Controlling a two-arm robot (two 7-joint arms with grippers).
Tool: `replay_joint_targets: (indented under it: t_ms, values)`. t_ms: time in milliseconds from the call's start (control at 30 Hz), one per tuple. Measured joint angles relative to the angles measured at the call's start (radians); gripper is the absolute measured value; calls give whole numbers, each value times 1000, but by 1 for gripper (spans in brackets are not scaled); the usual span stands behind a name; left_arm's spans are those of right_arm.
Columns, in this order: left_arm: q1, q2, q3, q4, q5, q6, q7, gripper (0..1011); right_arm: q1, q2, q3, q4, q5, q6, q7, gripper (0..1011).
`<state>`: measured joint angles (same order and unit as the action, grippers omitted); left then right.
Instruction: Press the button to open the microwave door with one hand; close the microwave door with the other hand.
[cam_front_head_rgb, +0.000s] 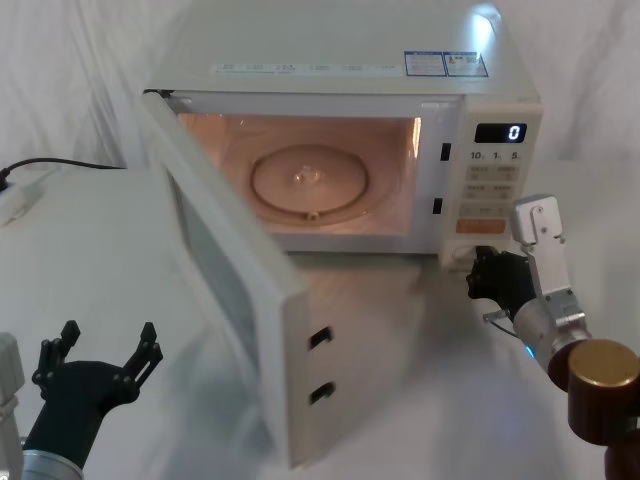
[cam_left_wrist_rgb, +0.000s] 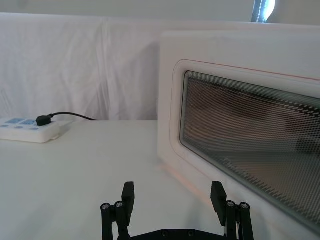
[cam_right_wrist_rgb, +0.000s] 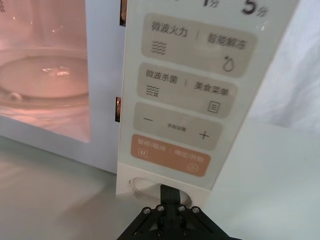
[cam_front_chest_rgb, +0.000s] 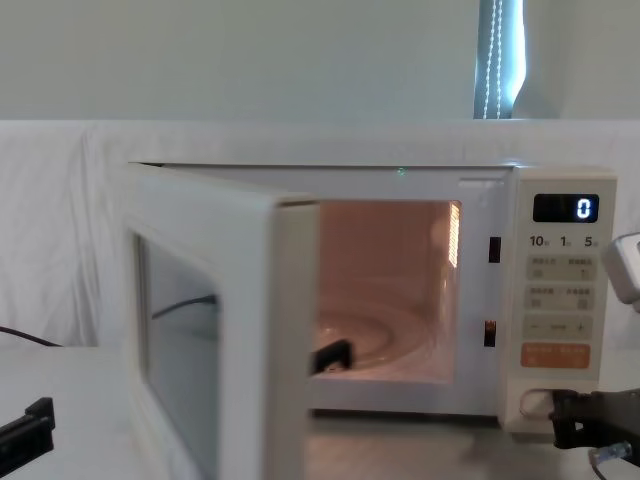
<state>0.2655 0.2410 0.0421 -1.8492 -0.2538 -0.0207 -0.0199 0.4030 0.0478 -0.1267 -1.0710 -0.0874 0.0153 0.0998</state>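
The broad cream microwave door (cam_front_head_rgb: 235, 290) stands open; the black right gripper (cam_right_wrist_rgb: 168, 191), fingers together, touches the cream pill-shaped button (cam_right_wrist_rgb: 145, 185); the left gripper (cam_left_wrist_rgb: 173, 199) hovers spread beside the door.

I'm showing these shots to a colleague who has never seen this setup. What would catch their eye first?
The microwave door swung wide open toward the robot's left, baring the orange-lit cavity and its glass turntable. Next, the right gripper at the button below the control panel, while the left gripper hangs open outside the door.
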Motion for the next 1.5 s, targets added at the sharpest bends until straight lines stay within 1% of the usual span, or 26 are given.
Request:
replay_joint_targets:
  t_ms: [100,133,233,267,333,433,600,700,800,867,1067,1133,1167,1233,1267,1333,1400,1433,1467,1500]
  values:
    - [0,0,0,0,0,0,0,1001,-22,3,6,-36,17,11,10,0]
    - [0,0,0,0,0,0,0,1001,-35,4,9,-57,25,16,14,0]
    - [0,0,0,0,0,0,0,1001,-54,6,12,-87,37,23,20,0]
    - [0,0,0,0,0,0,0,1001,-67,7,14,-107,46,29,25,0]
    - [0,0,0,0,0,0,0,1001,-79,7,15,-126,54,33,29,0]
    - [0,0,0,0,0,0,0,1001,-113,11,15,-178,71,48,40,0]
    - [0,0,0,0,0,0,0,1001,-156,16,12,-242,91,57,49,0]
    - [0,0,0,0,0,0,0,1001,-178,20,12,-274,103,57,54,0]
    - [0,0,0,0,0,0,0,1001,-212,27,15,-321,123,54,60,0]
    - [0,0,0,0,0,0,0,1001,-227,30,19,-338,132,48,61,0]
    - [0,0,0,0,0,0,0,1001,-275,49,40,-392,162,7,63,4]
    - [0,0,0,0,0,0,0,1001,-290,55,51,-406,168,-3,53,60]
    - [0,0,0,0,0,0,0,1001,-294,56,55,-411,170,-7,47,60]
    - [0,0,0,0,0,0,0,1001,-301,58,63,-418,173,-11,38,124]
    - [0,0,0,0,0,0,0,1001,-305,58,69,-421,175,-14,34,139]
    - [0,0,0,0,0,0,0,1001,-318,61,89,-429,183,-23,21,189]
    - [0,0,0,0,0,0,0,1001,-323,62,97,-432,185,-27,14,264]
    - [0,0,0,0,0,0,0,1001,-326,62,100,-434,186,-29,12,281]
    - [0,0,0,0,0,0,0,1001,-328,62,103,-435,187,-30,10,335]
    - [0,0,0,0,0,0,0,1001,-333,63,110,-437,188,-34,5,361]
